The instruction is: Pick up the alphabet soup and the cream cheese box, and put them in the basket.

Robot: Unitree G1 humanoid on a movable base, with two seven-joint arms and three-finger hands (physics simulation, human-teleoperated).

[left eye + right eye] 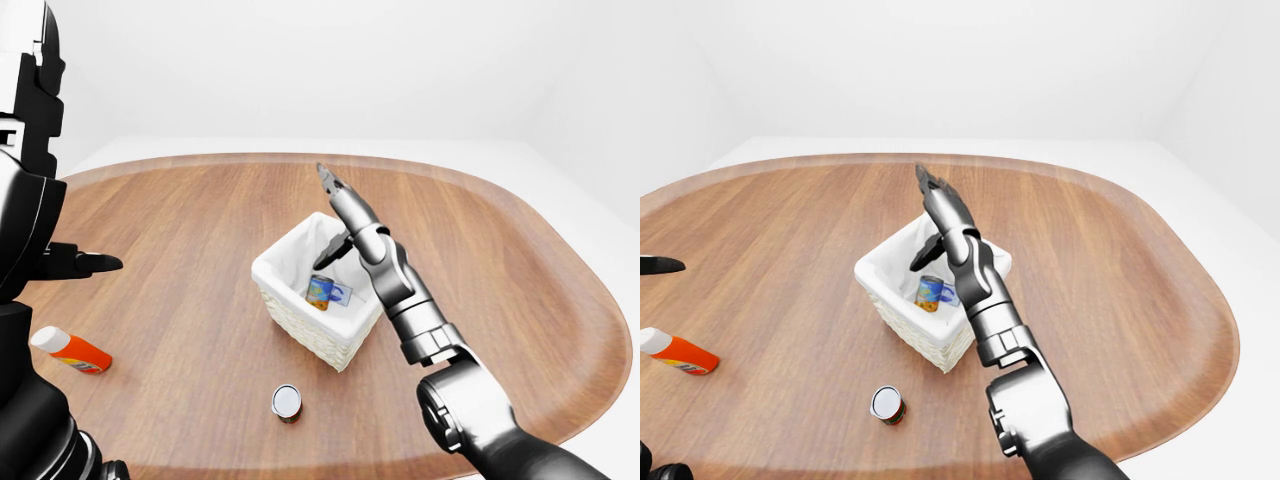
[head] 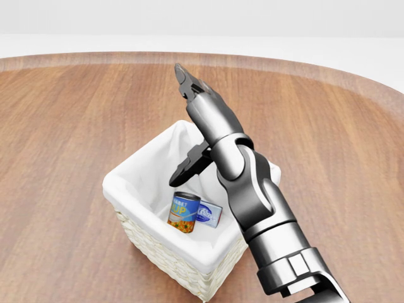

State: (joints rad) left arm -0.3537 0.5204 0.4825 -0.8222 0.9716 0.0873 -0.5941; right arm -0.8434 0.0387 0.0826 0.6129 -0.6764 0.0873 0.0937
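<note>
The alphabet soup can (image 2: 182,213) stands upright inside the white-lined wicker basket (image 2: 165,262). Beside it, on its right, the cream cheese box (image 2: 209,213) lies flat on the liner. My right hand (image 2: 177,125) hovers over the basket's upper-right part, open, fingers (image 2: 187,87) stretched up and away, thumb (image 2: 187,166) hanging over the liner, holding nothing. My left hand (image 1: 88,263) reaches in from the left edge of the left-eye view with straight fingers, far from the basket and holding nothing.
An orange bottle with a white cap (image 1: 70,350) lies on the wooden table (image 1: 180,210) at the lower left. A small white-lidded can (image 1: 286,402) stands below the basket. The table's rounded edge runs along the right and bottom.
</note>
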